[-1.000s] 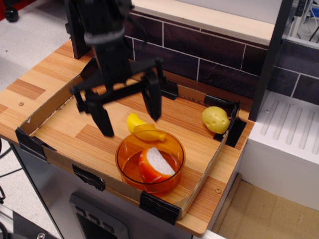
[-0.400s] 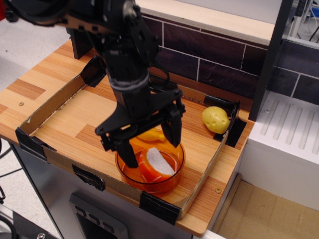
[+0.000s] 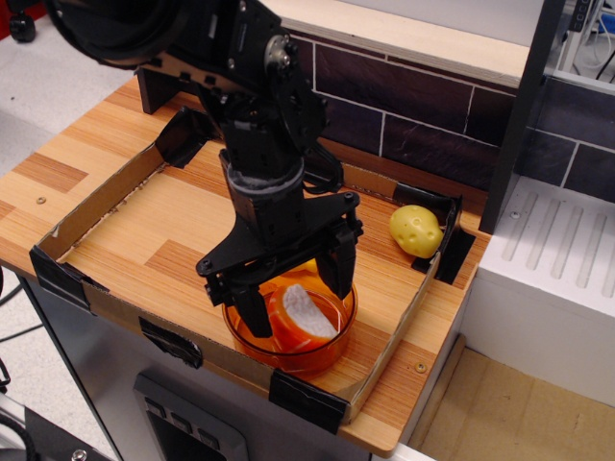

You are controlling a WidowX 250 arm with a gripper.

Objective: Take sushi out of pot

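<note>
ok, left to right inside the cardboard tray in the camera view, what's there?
Near-left black corner clip → gripper, open over the pot with the sushi → potato toy.

The wooden surface [image 3: 115, 240] is fenced by a low cardboard rim [image 3: 96, 197] with black tape at its corners. On it, near the front edge, sits the orange pot [image 3: 327, 348]. A pale potato toy [image 3: 415, 230] lies by the right rear corner, well apart from the pot.
</note>
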